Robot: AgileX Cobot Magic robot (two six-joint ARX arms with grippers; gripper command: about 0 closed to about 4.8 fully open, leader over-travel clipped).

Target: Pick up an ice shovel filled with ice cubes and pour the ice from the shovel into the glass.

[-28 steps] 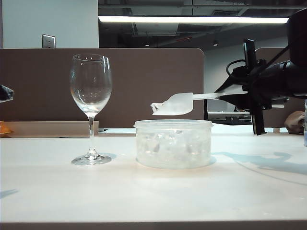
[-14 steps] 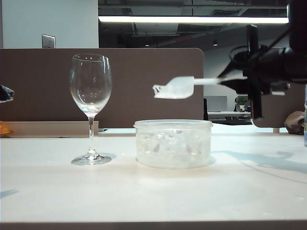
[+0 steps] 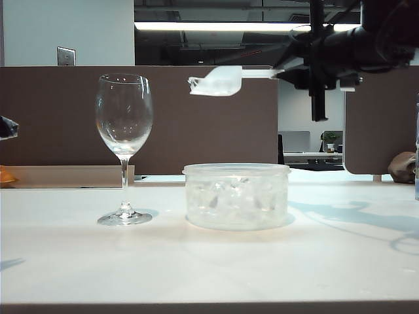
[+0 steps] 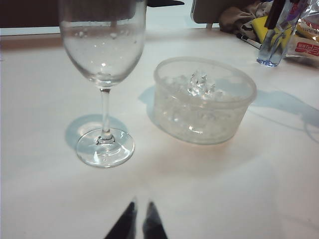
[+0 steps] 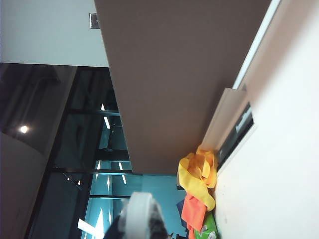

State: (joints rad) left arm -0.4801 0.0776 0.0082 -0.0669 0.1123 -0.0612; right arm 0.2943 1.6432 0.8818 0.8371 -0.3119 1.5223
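Note:
The tall clear glass (image 3: 124, 127) (image 4: 103, 47) stands upright on the left of the table, with nothing in its bowl. High in the air to its right, above rim height, hangs the translucent white ice shovel (image 3: 219, 81), held level with its head toward the glass. My right gripper (image 3: 285, 72) (image 5: 139, 224) is shut on its handle. In the right wrist view the shovel (image 5: 139, 211) shows end-on between the dark fingers. I cannot make out what the head holds. Ice cubes (image 4: 199, 82) (image 3: 229, 193) fill the round tub. My left gripper (image 4: 138, 211) hovers shut and empty, short of the glass's foot.
The squat translucent tub (image 3: 236, 196) (image 4: 239, 112) stands right of the glass, below the shovel. A brown partition (image 3: 196, 118) runs behind the table. A water bottle (image 4: 271, 42) and bags lie at the far edge. Yellow and orange cloth (image 5: 199, 179) lies by the partition.
My right gripper has lifted the shovel from just over the tub to above the glass's rim height and carried it left, toward the glass. The left gripper has stayed still.

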